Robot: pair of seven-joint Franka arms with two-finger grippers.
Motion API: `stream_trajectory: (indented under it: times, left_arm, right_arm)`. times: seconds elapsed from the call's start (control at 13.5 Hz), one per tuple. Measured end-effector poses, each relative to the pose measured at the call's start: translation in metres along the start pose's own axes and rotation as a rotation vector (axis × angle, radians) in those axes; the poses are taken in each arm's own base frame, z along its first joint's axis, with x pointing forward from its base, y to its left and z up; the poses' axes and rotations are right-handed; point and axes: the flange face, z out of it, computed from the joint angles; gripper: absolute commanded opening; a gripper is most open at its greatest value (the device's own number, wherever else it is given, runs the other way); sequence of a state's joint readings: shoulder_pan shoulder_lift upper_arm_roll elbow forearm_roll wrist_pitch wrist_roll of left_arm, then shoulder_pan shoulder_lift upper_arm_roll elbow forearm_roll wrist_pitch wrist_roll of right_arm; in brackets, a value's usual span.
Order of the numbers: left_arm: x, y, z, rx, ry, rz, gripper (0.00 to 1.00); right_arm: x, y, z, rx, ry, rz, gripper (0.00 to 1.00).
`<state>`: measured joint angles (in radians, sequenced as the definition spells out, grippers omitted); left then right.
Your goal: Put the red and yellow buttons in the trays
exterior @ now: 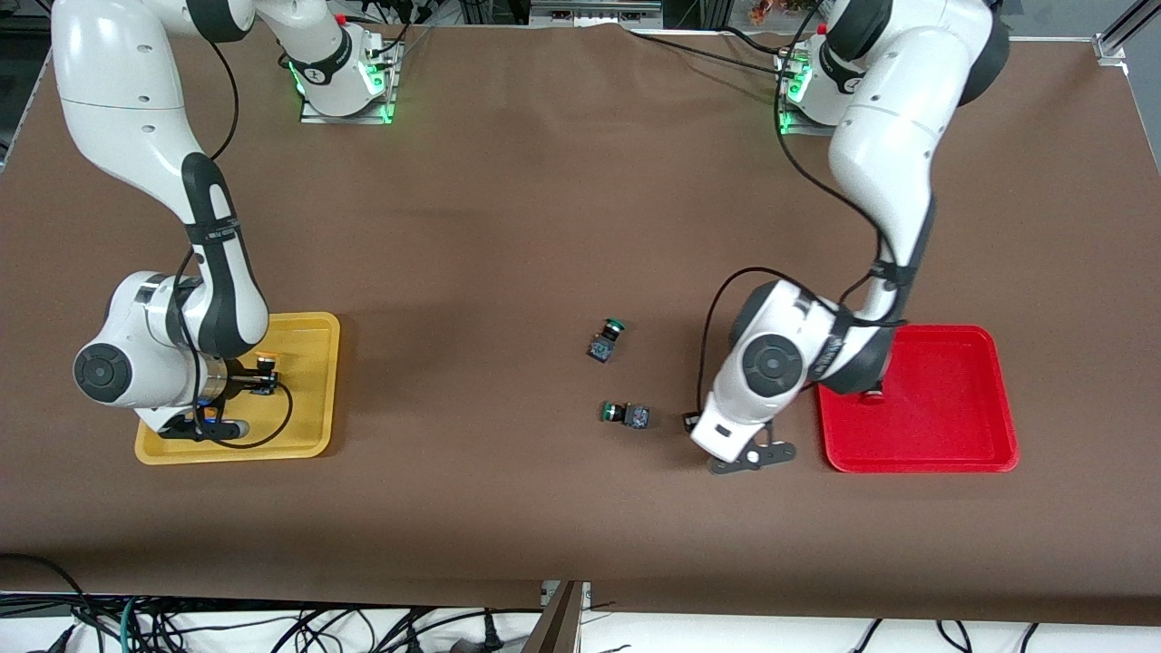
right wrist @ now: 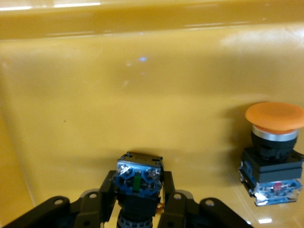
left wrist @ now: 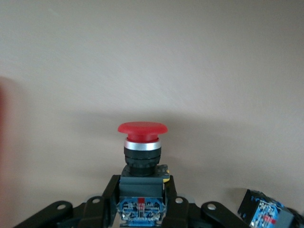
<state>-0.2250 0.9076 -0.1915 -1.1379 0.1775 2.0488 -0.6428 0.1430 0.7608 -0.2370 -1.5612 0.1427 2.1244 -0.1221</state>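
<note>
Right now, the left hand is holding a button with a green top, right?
No. The button clamped in the left hand has a red top, as the left wrist view shows. The two green-topped buttons lie loose on the table.

Even overhead light, soft shadows on the table (exterior: 508,227); glare streaks the yellow tray (right wrist: 142,71); left wrist view's edge blurs.

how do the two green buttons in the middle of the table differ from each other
The farther green button lies with its green cap pointing away from the front camera. The nearer green button lies with its cap pointing toward the right arm's end of the table, and it lies closer to the left gripper. Both have dark blocky bodies and lie on the bare table, outside either tray.
</note>
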Motion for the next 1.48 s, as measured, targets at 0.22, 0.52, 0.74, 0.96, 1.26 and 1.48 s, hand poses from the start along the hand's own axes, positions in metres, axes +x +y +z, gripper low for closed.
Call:
stream_trajectory:
  times: [0.22, 0.52, 0.74, 0.96, 1.26, 1.48]
  left_arm:
    - [0.036, -0.085, -0.048, -0.011, -0.063, 0.051, 0.13]
    - [0.071, -0.213, -0.047, -0.008, -0.110, 0.124, 0.13]
    - [0.083, -0.305, -0.030, -0.018, -0.141, 0.167, 0.13]
    - [0.084, -0.390, -0.005, -0.037, -0.123, 0.212, 0.13]
    - [0.058, -0.426, 0.051, -0.050, -0.080, 0.247, 0.13]
    - [0.040, -0.411, 0.058, -0.048, -0.088, 0.274, 0.82]
  right_arm:
    - [0.004, -0.001, -0.023, 0.002, 0.040, -0.040, 0.99]
    - [-0.005, -0.005, -0.138, 0.027, 0.071, -0.107, 1.00]
    - [-0.028, -0.007, -0.216, 0.037, 0.040, -0.128, 1.00]
    - [-0.052, -0.009, -0.269, 0.054, 0.015, -0.139, 1.00]
    - [-0.094, -0.015, -0.321, 0.080, -0.024, -0.161, 1.00]
    - [-0.113, -0.038, -0.336, 0.051, -0.087, -0.204, 1.00]
